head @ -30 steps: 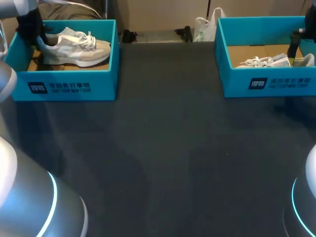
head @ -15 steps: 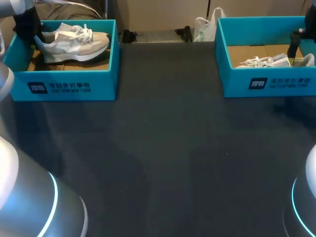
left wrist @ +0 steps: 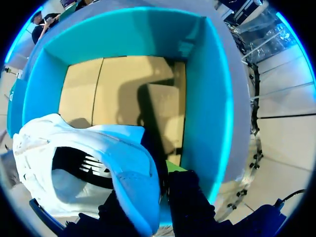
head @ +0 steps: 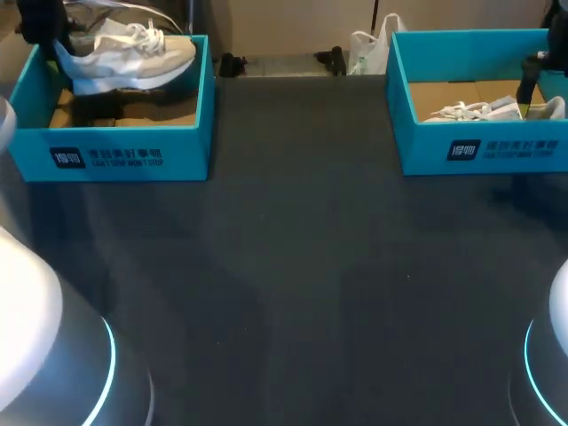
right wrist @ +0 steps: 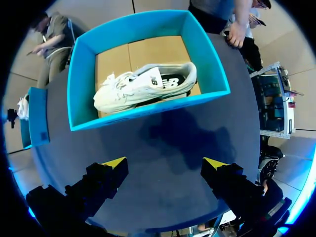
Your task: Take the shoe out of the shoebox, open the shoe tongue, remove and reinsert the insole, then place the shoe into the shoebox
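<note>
White shoe (head: 124, 55) hangs just above the left shoebox (head: 115, 151), heel pinched in my left gripper (left wrist: 158, 207). Meanwhile my right gripper (right wrist: 165, 165) hovers over the table (head: 293, 266), fingers spread wide, near the other shoebox (right wrist: 148, 111).

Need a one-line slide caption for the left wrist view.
Left hand grips the white shoe by its heel end, holding it over the open teal shoebox, cardboard floor visible.

Left pincer (left wrist: 161, 198) clamped, up high — right pincer (right wrist: 165, 165) spread wide.

White shoe (head: 124, 55) above left teal shoebox (head: 182, 146)
</note>
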You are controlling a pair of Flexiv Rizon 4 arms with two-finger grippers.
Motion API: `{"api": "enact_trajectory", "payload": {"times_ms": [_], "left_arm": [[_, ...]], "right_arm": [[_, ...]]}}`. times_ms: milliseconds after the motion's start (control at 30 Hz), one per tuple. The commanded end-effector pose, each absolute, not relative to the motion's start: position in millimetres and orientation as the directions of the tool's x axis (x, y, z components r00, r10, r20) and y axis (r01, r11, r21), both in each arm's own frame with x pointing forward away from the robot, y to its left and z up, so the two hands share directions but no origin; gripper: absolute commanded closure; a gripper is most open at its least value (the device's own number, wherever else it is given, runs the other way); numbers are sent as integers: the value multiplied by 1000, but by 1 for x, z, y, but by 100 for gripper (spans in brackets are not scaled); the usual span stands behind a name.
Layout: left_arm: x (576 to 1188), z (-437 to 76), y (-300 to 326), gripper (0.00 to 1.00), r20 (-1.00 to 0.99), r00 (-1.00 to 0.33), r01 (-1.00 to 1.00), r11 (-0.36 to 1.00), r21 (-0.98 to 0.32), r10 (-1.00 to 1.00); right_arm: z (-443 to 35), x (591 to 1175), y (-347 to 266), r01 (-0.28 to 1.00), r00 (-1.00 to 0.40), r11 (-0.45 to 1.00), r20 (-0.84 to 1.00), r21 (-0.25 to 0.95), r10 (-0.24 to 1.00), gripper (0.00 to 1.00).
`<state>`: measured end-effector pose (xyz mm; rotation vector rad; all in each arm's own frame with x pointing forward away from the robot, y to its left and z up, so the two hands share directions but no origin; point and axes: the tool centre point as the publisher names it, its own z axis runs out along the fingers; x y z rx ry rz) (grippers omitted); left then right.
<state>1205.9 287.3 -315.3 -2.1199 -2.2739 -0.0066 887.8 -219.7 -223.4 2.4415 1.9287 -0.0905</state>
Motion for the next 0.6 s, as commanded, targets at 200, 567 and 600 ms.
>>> {"api": "enact_trajectory", "payload": {"times_ms": [200,567,600], "left_arm": [[1182,-262,291,100,31,-74,994,71,81,997],[1138,-206,284,100,72,-133,966,113,231,989],[1133,-200,283,100,71,-138,961,116,249,988]], "right_arm": [[-224,887,-219,972,232,-233,-64,-11,971,0],[-224,887,-219,972,232,-233,-64,-11,971,0],[-224,887,-219,972,232,-233,-64,-11,971,0]]}}
